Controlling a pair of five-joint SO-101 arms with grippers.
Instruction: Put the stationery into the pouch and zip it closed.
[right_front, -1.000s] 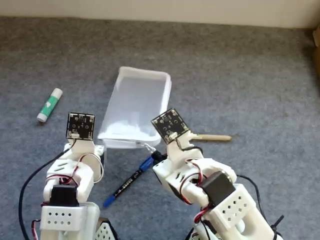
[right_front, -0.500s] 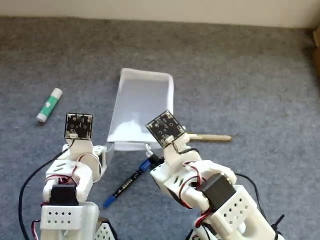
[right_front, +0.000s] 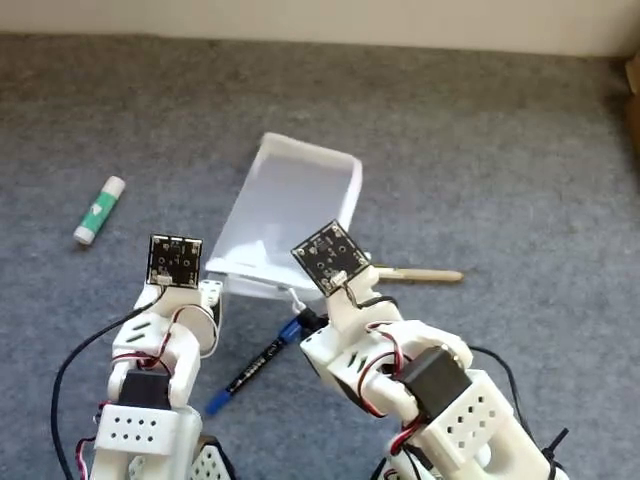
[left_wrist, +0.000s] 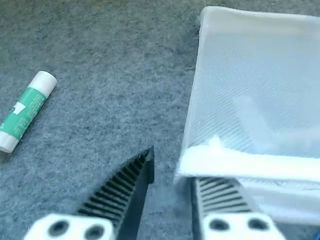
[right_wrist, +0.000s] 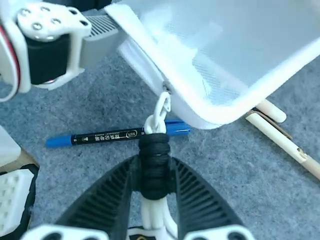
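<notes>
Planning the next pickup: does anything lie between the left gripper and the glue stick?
Nothing visible does: bare carpet runs from the left gripper to the glue stick; the pouch lies on its other side.

High view overhead, far; wrist views close, low; all share pouch (right_front: 290, 215)

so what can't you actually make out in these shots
- Pouch contents: its mesh wall blurs the inside, every view.
- Beige stick: high view, near end behind the right arm; right wrist view, cut by the edge.
- Left gripper: left wrist view, the pouch rim covers one of its fingers, so contact is unclear.
- Pen print: too small, high view.
</notes>
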